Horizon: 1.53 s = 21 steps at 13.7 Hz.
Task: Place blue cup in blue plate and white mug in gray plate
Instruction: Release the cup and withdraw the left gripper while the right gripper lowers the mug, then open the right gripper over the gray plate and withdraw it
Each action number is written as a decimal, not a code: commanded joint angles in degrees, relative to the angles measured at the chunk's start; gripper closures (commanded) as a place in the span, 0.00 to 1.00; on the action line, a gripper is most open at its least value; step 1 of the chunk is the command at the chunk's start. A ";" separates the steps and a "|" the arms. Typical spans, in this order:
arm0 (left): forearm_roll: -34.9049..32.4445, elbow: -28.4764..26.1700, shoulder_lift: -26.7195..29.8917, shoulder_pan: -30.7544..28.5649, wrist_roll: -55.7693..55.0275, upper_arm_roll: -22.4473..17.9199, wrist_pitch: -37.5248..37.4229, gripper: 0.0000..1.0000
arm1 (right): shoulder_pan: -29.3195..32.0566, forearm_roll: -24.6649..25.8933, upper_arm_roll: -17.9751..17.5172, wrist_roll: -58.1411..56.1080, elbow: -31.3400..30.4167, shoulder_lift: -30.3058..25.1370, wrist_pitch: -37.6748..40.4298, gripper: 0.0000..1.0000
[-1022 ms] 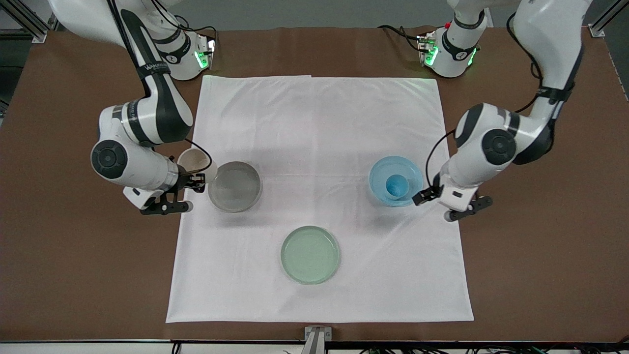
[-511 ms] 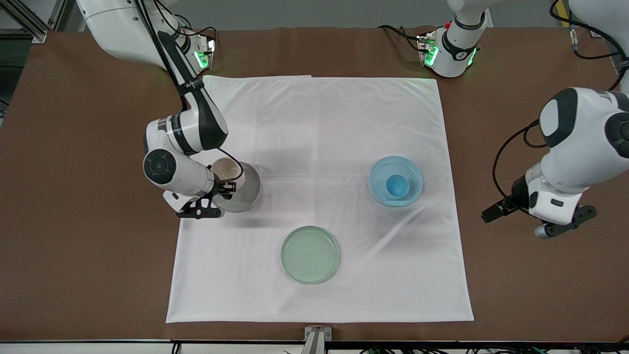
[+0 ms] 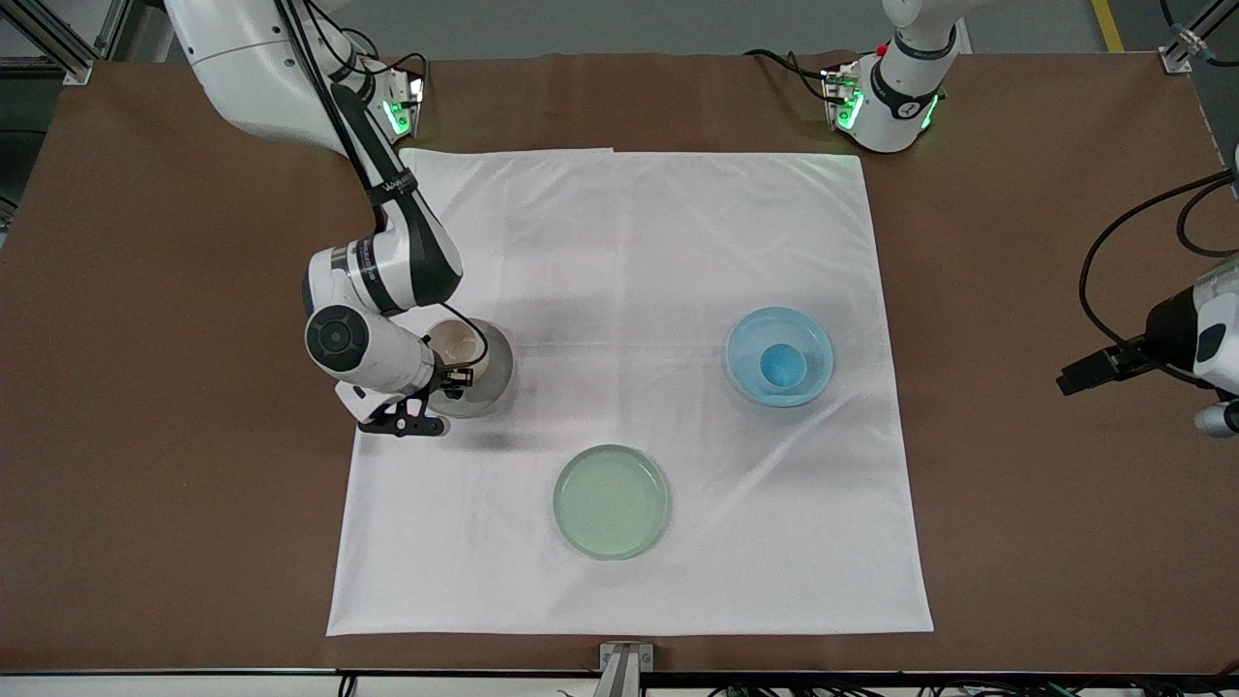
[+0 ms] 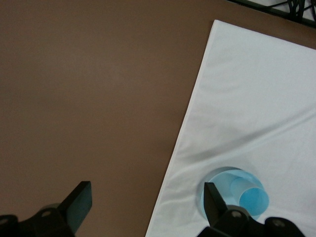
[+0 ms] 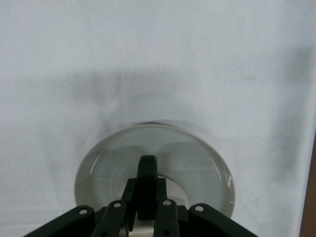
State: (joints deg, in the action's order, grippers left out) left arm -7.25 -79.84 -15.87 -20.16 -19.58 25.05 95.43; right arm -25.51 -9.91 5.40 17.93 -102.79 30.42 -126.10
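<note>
The right gripper (image 3: 447,379) is over the gray plate (image 3: 489,363), at the plate's edge toward the right arm's end of the tabletop (image 3: 174,407). Its fingers (image 5: 116,210) are closed on the black handle (image 5: 146,185) of the white mug (image 3: 455,350). In the right wrist view the handle stands upright between the 2 fingers, and the mug's body is below them, mostly hidden. The mug is upright over the gray plate; I cannot tell whether it touches the plate already.

The blue cup (image 3: 782,366) stands upright in the middle of the blue plate (image 3: 808,334), on the white cloth (image 3: 629,242) toward the left arm's end. The left gripper (image 4: 145,207) is well apart from it, over the bare brown tabletop beside the cloth's edge. Its fingers (image 4: 79,202) are spread wide and hold nothing.

A pale green plate (image 3: 611,500) lies on the cloth, nearer to the front camera than the 2 other plates.
</note>
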 commanded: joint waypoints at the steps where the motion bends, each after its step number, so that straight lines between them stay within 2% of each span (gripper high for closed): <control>1: -0.93 -0.23 3.82 -1.54 5.13 0.61 -4.01 0.00 | 0.11 1.12 0.13 0.97 1.19 0.87 -0.02 0.96; 2: -0.49 -0.41 5.74 -3.64 8.03 1.23 -4.81 0.00 | 0.02 1.12 0.05 0.97 1.19 0.96 -0.02 0.94; 3: -0.22 -0.41 6.89 -4.01 10.50 1.41 -6.03 0.00 | 0.02 1.12 0.05 0.97 1.19 0.96 0.06 0.89; 4: -0.22 -0.23 7.34 -4.19 12.61 1.41 -8.48 0.00 | 0.28 0.94 0.05 0.97 1.37 0.87 0.24 0.69; 5: -0.05 -0.23 7.87 -4.45 14.29 1.49 -9.81 0.00 | 0.28 0.94 0.13 0.97 1.54 0.87 0.67 0.30; 6: 1.26 -0.14 8.65 -4.11 16.04 0.89 -11.22 0.00 | 0.37 0.94 0.22 0.88 1.54 0.69 0.77 0.00; 7: 2.93 -0.67 11.45 -3.23 17.02 -1.73 -11.58 0.00 | 0.72 1.03 0.22 0.88 1.46 -0.09 0.94 0.00; 8: 4.42 -1.80 13.22 0.95 16.94 -5.41 -11.58 0.00 | 0.72 1.03 0.22 0.88 1.54 -1.49 3.03 0.00; 10: 5.49 -4.08 14.98 5.81 17.38 -11.05 -12.98 0.00 | 1.16 1.12 0.48 0.97 1.63 -6.75 11.54 0.00; 12: 7.77 -10.05 19.10 8.63 18.17 -15.01 -11.25 0.00 | 2.04 1.12 1.97 0.88 1.54 -13.16 21.64 0.00; 16: 7.95 -15.43 23.16 11.54 16.94 -16.52 -9.56 0.00 | 8.18 2.34 3.47 -0.09 1.11 -26.08 38.00 0.00; 18: 8.04 -15.88 23.25 12.68 16.85 -17.57 -8.60 0.00 | 10.47 5.58 3.47 -1.48 0.93 -30.84 42.84 0.00; 21: 8.04 -15.88 22.73 15.31 14.40 -18.80 -7.36 0.00 | 16.00 6.48 3.56 -8.59 0.32 -34.72 45.76 0.00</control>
State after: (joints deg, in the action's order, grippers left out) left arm -0.21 -94.29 5.91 -7.06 -3.76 7.93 86.68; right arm -12.80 -4.22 9.73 13.09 -99.55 -1.52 -80.34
